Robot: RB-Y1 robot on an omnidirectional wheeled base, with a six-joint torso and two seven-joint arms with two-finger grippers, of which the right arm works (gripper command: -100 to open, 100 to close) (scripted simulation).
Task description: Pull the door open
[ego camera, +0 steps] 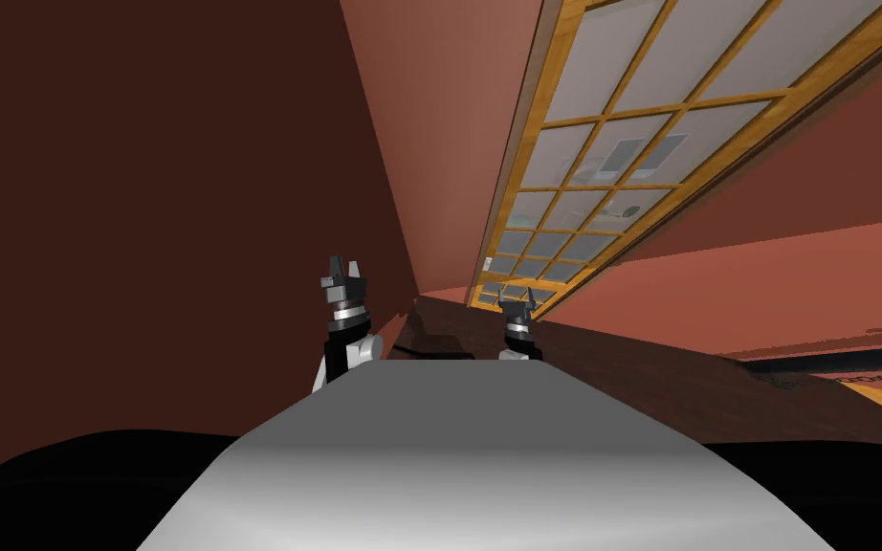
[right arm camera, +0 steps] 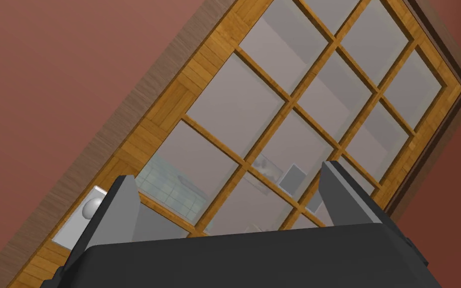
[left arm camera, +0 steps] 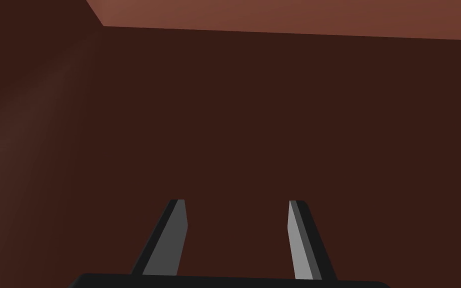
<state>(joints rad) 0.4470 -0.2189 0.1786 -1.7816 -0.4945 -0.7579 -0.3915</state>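
Progress on this one is basically at zero, as far as can be judged. The door (ego camera: 523,163), a wooden frame with a grid of glass panes (right arm camera: 224,100), is seen at about 1 o'clock in the head view, set in a reddish wall (ego camera: 449,143), and it looks shut flush in its surround. Nothing is gripped yet. The right gripper (right arm camera: 228,171) is pointed at the glazing with its fingers spread wide and nothing held between them. The round pale knob (right arm camera: 90,207) on its white plate (right arm camera: 69,230) is caught just outside one finger, partly hidden behind it, not between the two. The left gripper (left arm camera: 237,202) is held up at roughly 9 o'clock from the right one, its fingers also parted wide and empty. Left to do, it would seem: the knob has to be lined up between the fingers and clamped, and the door swung back. No brand, label or readable writing can be made out anywhere.
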